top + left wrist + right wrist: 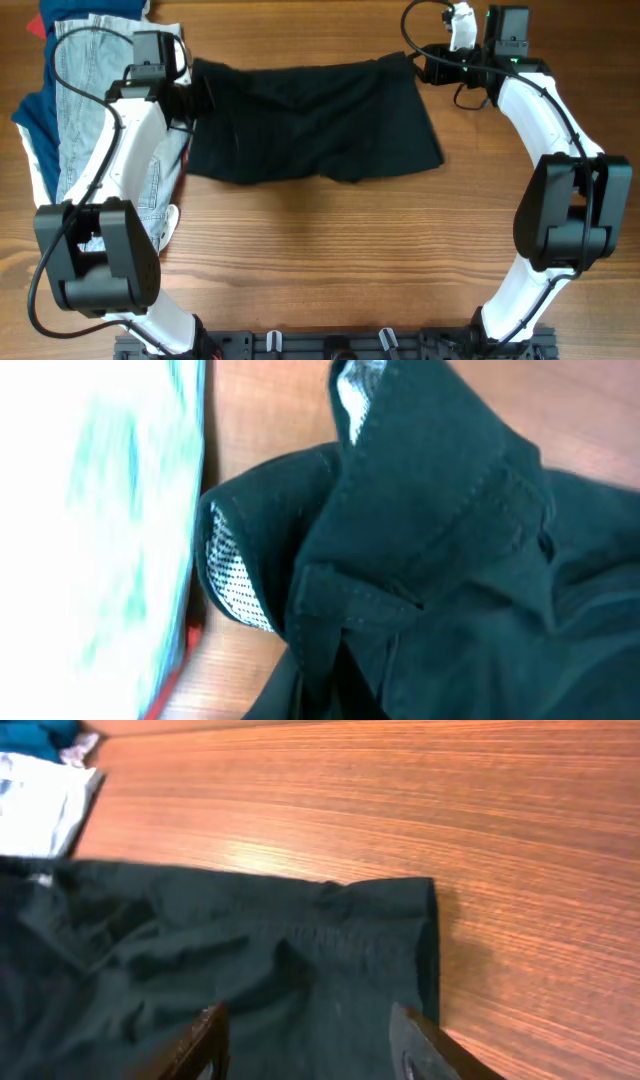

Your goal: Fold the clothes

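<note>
**Black shorts held up at the left, one claw at each far corner**

Toward its far edge, the brown wooden table (330, 270) carries the pair of plain black fabric shorts (310, 120). They are spread across it, the left end bunched and held up, with the leg hems toward the base and the waistband toward the far edge.

At the waistband's left corner sits your left gripper (193, 97). Its wrist camera shows bunched black cloth close to the lens, with the white speckled lining (235, 580) turned outward. The fingers are shut there, and that claw is pinching the cloth.

At the far right corner, your right gripper (420, 66) hangs over the shorts with its two fingers (207, 1045) spread wide. The corner of the cloth lies flat on the wood between and below them, not pinched.

Off to the left, under the left arm (130, 150), the light-blue faded denim shorts (85, 110) lie on a navy garment (35, 125), just beside the black shorts' left edge.
</note>
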You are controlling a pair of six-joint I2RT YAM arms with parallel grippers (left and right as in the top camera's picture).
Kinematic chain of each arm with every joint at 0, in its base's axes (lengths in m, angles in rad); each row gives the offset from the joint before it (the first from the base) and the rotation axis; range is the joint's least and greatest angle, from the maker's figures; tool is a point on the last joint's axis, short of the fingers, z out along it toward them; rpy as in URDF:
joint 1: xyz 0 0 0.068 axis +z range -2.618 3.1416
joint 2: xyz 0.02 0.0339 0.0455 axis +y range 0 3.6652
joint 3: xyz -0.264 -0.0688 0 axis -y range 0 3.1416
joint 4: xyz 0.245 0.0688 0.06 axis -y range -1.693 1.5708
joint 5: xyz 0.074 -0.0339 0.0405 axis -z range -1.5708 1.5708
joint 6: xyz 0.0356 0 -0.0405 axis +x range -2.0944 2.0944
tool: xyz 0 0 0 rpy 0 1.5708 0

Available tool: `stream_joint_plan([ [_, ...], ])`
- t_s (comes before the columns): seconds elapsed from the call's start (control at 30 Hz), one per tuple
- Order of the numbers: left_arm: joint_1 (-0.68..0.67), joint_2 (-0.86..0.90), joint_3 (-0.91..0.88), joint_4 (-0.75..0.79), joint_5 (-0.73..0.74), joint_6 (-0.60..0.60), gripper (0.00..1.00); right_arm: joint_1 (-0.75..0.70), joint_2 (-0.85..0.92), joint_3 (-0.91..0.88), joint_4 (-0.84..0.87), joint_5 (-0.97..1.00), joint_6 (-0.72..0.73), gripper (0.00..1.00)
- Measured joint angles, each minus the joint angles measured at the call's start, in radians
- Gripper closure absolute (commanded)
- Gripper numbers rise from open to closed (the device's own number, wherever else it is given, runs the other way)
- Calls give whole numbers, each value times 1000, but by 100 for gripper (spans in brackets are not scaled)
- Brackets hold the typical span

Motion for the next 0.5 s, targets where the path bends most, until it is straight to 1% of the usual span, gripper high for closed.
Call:
stream_joint_plan([
  [0.03,0,0,0,19,0,1,96,2,0,0,-5,-7,2,75],
  [0.07,0,0,0,38,0,4,96,3,0,0,-12,-13,-4,86],
  [0.1,0,0,0,55,0,6,96,6,0,0,-24,-20,3,96],
  [0.33,0,0,0,165,-19,6,96,25,0,-9,-54,-32,23,96],
  [0.5,0,0,0,243,-27,-16,96,26,0,-52,-80,-31,37,96],
])
